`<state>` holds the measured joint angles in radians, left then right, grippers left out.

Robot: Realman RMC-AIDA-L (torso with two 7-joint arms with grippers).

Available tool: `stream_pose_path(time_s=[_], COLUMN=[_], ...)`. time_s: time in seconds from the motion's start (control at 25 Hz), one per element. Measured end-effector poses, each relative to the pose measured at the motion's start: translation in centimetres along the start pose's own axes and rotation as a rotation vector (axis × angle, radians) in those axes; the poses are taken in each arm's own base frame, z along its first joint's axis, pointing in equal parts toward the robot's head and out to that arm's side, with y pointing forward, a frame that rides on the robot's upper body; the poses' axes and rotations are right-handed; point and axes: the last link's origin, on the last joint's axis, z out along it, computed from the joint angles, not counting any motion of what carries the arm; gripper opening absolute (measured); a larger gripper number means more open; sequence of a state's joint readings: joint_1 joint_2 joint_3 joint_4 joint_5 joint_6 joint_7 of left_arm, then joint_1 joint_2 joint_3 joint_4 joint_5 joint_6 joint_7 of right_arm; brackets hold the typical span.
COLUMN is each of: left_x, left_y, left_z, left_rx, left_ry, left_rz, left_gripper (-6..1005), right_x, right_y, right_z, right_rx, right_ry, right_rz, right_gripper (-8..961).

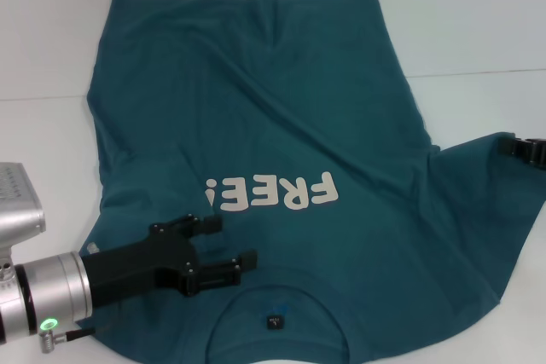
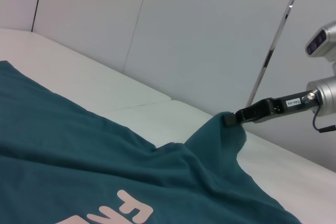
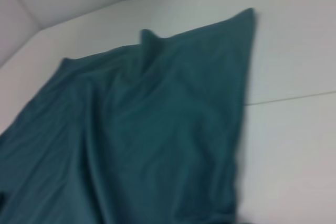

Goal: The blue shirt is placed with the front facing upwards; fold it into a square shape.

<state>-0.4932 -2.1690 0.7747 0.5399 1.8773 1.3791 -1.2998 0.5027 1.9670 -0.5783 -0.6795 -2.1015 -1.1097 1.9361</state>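
The blue shirt [image 1: 273,108] lies front up on the white table [image 1: 478,31], its collar and dark neck label [image 1: 275,322] nearest me and the cream "FREE!" lettering [image 1: 273,193] across the chest. My left gripper [image 1: 232,242] hovers open over the shoulder area beside the collar, nothing between its black fingers. At the right edge, my right gripper [image 1: 510,147] is shut on the tip of the shirt's sleeve. The left wrist view shows that gripper [image 2: 233,118] pinching the sleeve, which rises off the table into a peak. The right wrist view shows the shirt's [image 3: 147,129] hem end.
White table surface [image 3: 294,145] shows beyond the hem and to the right of the shirt. Pale wall panels [image 2: 210,35] stand behind the table. A seam line [image 1: 478,72] crosses the tabletop at the right.
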Motion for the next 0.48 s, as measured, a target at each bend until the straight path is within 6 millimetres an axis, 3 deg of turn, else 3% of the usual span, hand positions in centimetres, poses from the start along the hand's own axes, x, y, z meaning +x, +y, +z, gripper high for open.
stream_pose_path(time_s=[0.48], left_x=[0.0], left_y=[-0.2], left_z=[0.1], left_rx=[0.010], left_ry=[-0.003], left_rz=[-0.002], left_gripper=[906], right_x=[-2.0], right_y=[3.2], right_z=[1.5], right_rx=[-0.085], right_ry=[-0.004], right_rz=[-0.093], right_gripper=[11])
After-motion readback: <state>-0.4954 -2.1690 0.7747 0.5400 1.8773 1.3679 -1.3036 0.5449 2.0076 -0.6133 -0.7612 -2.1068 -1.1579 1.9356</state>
